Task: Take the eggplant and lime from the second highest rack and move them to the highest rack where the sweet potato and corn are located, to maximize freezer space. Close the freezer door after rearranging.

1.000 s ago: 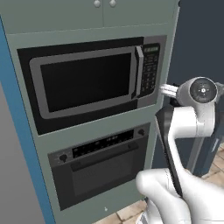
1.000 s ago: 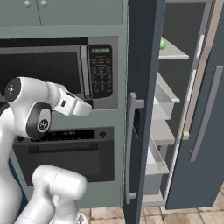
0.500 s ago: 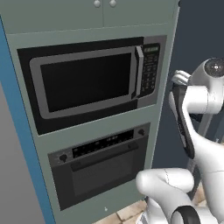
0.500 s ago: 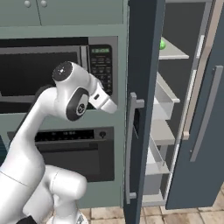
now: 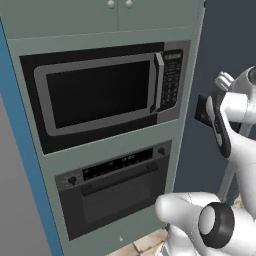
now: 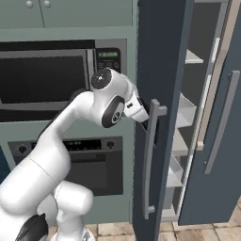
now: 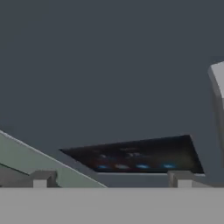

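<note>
Freezer door [image 6: 162, 94] beside tool [image 7: 111, 177]

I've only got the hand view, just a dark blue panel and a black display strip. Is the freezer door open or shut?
Observer: Open. In the right base view the freezer door stands ajar, and pale shelves show past its edge.
Operator: Where are the fingers relative to its handle?
Observer: The hand is at the top end of the long grey handle, on the door's outer face.
Operator: What's left of the door?
Observer: A microwave set above an oven.
</note>
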